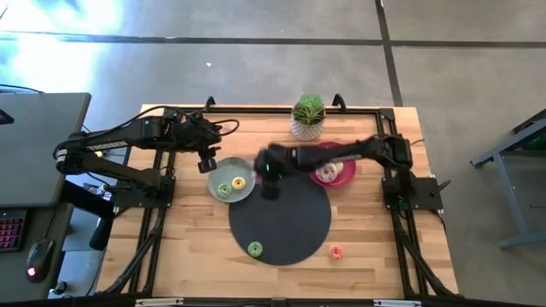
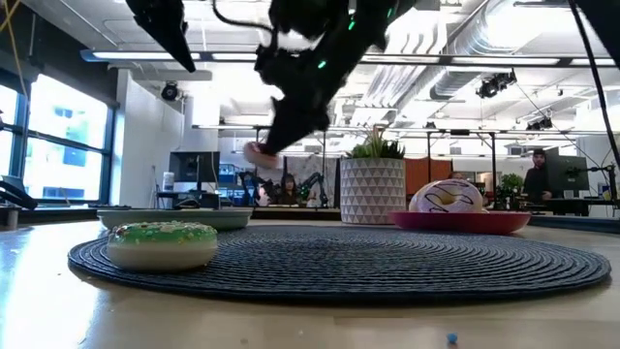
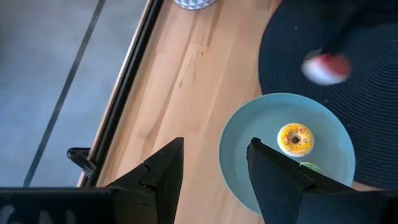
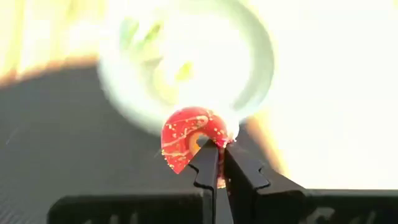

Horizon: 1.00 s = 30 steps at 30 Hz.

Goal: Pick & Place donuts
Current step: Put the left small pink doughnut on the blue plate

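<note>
1. Donuts are lying in several places: a red donut [image 4: 189, 138] is being gripped by the right pincer [image 4: 216, 163], whose fingers are closed on its rim, above the near edge of the green plate [image 1: 220, 176].
2. That donut is showing only as a blur in the low view [image 2: 260, 152] and left wrist view [image 3: 326, 68], and in the high view the pincer is hiding it.
3. A yellow donut [image 1: 239, 182] and a green donut [image 1: 224, 189] are sitting on the green plate; in the left wrist view the green one is partly cut off behind a finger.
4. A white donut [image 2: 447, 197] is resting on the pink plate [image 2: 461, 222].
5. A green-iced donut [image 1: 255, 249] is lying on the dark mat [image 1: 290, 213], and a pink-red donut [image 1: 336, 251] on the bare surface [image 1: 375, 247].
6. The right arm is reaching across from the right, over the mat's far edge.
7. The left pincer [image 3: 214, 165] is hovering beside the green plate, fingers apart and holding nothing.
</note>
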### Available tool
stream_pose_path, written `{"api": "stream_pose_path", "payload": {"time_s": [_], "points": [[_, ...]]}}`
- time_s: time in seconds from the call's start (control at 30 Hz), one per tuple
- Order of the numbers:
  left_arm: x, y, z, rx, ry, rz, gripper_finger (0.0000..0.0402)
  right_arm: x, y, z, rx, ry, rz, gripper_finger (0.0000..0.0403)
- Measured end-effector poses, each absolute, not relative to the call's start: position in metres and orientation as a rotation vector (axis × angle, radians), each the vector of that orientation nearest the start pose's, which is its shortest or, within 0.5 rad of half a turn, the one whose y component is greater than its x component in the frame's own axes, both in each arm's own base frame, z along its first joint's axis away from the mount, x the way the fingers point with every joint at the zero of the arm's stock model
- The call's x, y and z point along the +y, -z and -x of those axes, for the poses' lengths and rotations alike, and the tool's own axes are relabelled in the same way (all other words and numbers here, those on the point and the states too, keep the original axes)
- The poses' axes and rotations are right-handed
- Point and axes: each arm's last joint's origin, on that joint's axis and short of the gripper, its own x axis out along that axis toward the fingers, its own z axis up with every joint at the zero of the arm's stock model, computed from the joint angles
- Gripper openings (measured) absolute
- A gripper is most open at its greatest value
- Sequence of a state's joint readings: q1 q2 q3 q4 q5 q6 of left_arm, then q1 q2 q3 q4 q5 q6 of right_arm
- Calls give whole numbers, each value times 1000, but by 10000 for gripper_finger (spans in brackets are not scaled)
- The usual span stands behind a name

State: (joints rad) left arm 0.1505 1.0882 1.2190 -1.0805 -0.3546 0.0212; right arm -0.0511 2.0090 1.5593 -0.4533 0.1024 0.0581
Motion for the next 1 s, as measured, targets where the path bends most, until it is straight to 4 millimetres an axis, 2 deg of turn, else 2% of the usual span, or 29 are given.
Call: {"api": "stream_pose_path", "payload": {"time_s": [0.17, 0.3, 0.43, 0.67, 0.73, 0.9, 1.0], "points": [[38, -352, -184, 961, -462, -120, 168, -83, -204, -451, 742, 110, -114, 5], [38, -351, -184, 961, -463, -120, 168, -101, -186, -455, 737, 84, -130, 9], [39, -352, -184, 961, -472, -125, 168, -102, -175, -457, 761, 54, -128, 11], [40, -352, -184, 960, -518, -149, 168, -86, -178, -463, 715, 1, -99, 5], [40, -352, -184, 959, -518, -149, 168, -80, -173, -466, 726, -4, -87, 10], [40, -352, -184, 959, -520, -145, 168, -72, -144, -471, 782, -1, -86, 13], [40, -352, -184, 959, -520, -145, 168, -73, -140, -473, 772, 6, -83, 10]]}}
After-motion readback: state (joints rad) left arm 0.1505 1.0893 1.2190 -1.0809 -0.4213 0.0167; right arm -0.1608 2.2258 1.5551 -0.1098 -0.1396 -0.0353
